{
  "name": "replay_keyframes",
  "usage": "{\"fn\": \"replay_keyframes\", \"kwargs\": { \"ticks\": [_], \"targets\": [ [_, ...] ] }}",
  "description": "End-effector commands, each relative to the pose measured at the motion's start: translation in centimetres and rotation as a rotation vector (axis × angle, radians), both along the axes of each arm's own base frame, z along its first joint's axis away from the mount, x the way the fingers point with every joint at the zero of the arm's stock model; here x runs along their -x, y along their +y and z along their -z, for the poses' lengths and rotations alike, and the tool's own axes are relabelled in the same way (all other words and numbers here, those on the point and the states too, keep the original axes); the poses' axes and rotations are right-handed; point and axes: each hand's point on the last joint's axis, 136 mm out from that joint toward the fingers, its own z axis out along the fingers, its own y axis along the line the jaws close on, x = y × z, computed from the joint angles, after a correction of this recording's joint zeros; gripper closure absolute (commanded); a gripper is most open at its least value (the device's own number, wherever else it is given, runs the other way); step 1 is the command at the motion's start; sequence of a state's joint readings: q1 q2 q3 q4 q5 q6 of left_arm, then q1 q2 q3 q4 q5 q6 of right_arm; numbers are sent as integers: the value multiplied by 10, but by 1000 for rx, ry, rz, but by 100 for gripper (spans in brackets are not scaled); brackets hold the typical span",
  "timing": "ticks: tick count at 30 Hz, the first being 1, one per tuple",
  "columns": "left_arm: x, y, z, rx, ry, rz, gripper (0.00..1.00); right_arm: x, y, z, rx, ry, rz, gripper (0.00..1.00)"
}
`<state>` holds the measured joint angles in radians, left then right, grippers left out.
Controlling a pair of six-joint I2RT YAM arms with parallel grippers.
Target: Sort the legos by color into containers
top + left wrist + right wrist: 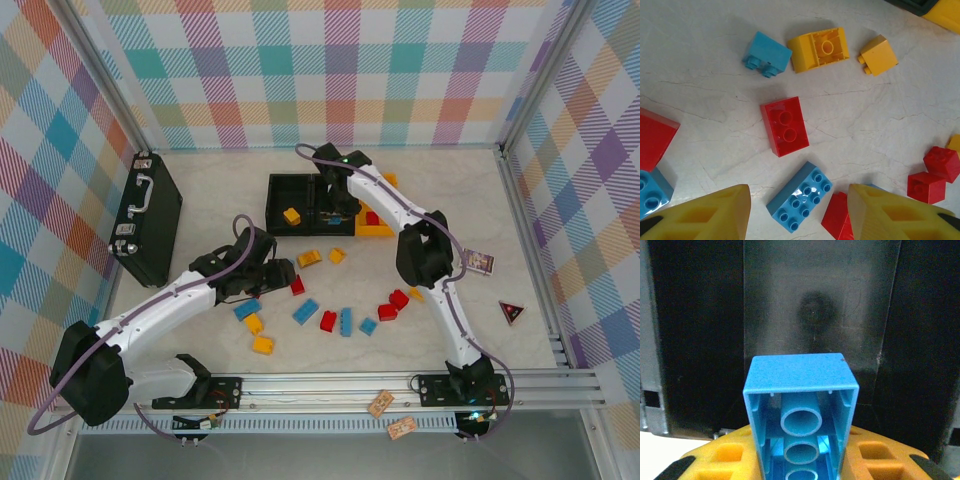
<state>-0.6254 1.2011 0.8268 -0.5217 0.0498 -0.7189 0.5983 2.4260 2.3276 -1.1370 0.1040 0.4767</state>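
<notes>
Although the left gripper point(798, 197) hangs spread and empty over the loose legos point(328, 320), roughly a dozen unsorted on the table point(220, 180), a yellow brick point(291, 215) lies in the left black bin point(272, 205) and red bricks point(372, 217) in the orange-yellow bin point(385, 231). Overhead, the arm hides what the right wrist view shows: the right gripper point(800, 460) pinching a blue brick point(800, 385) above the middle black bin point(815, 300)

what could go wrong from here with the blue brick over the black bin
1. The right claw pinches the blue hollow plastic brick at one end only, above the black plastic bin; released, it may tumble and bounce out.
2. The open left claw hangs above a blue eight-stud plastic brick with a red plastic brick close beside; reaching down and closing could catch both.
</notes>
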Motion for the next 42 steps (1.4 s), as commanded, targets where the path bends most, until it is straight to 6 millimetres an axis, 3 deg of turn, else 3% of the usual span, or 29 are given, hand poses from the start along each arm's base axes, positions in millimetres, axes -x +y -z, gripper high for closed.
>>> {"fn": "replay_keyframes", "kwargs": {
  "ticks": [1, 7, 13, 18, 22, 29, 38, 42],
  "targets": [
    [2, 8, 2, -8, 8, -30, 46, 1, -1, -1, 3, 19, -17, 64],
    [4, 8, 5, -9, 14, -35, 46, 1, -3, -8, 5, 6, -20, 55],
    [2, 7, 0, 0, 1, -35, 46, 6, -1, -38, -28, -51, -38, 53],
    [0, 5, -3, 6, -7, -27, 46, 23, -3, -66, -65, -103, -51, 53],
    [-1, 0, -4, 23, -9, -10, 46, 43, -15, -76, -73, -115, -41, 52],
    [-3, -20, -3, 56, 8, 71, 46, 92, -49, -75, -79, -93, -7, 47],
    [-4, -56, -2, 85, 14, 199, 45, 170, -114, -42, 3, -4, 99, 39],
    [-3, -72, -2, 91, 14, 256, 45, 193, -134, -30, 9, 26, 204, 33]
  ]
}}
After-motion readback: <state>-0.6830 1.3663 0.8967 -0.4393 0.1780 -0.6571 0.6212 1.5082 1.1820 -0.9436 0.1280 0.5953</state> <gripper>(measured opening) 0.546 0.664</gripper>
